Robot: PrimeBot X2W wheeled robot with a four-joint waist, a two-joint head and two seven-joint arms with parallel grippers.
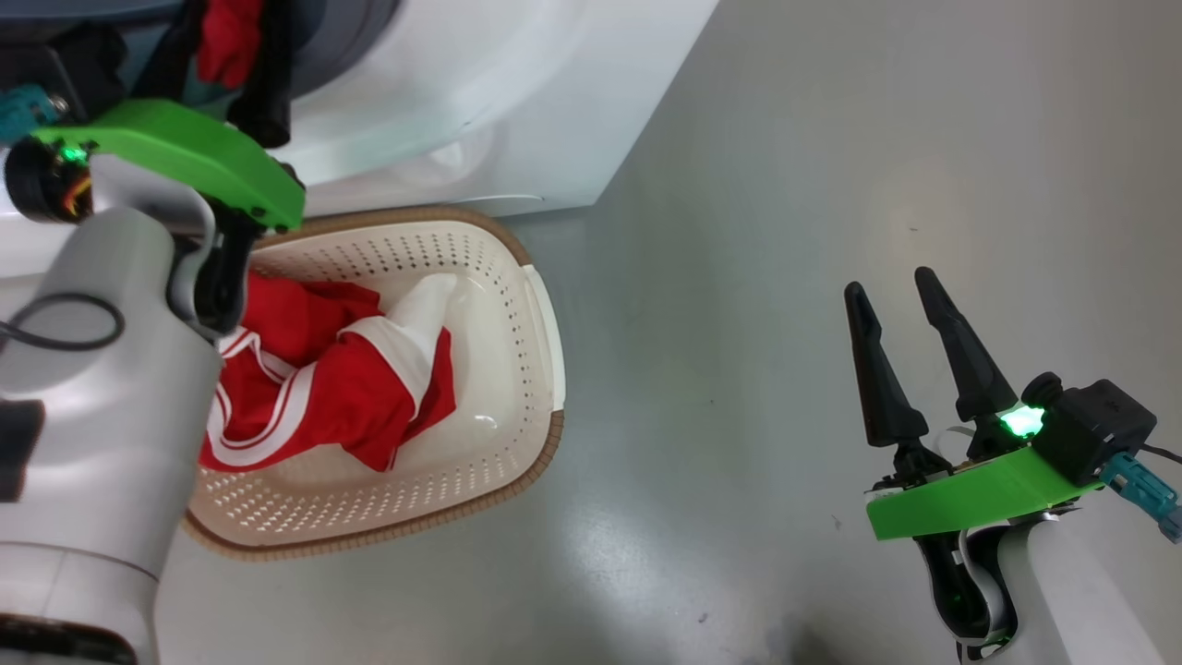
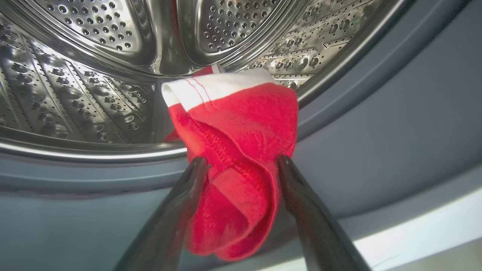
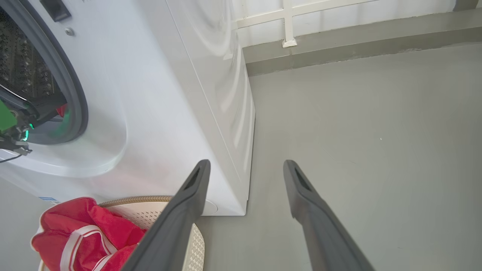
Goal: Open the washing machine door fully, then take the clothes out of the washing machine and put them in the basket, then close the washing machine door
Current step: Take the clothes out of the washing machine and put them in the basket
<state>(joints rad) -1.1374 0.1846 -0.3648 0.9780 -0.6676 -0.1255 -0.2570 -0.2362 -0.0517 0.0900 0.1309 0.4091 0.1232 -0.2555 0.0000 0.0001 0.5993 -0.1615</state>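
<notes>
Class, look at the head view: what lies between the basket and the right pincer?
Only bare grey floor separates the basket from the right pincer. Nothing rests on that stretch, as the head view shows.

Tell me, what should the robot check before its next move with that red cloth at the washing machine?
1. The red cloth lies between the left gripper fingers: ok.
2. The left gripper is shut on it: not ok, the jaws stand wide.
3. The basket stands by the washing machine, with room beside the red jersey: ok.
4. The right gripper is out of the way, open above the floor: ok.
5. More clothes wait deeper in the drum: cannot tell.
</notes>
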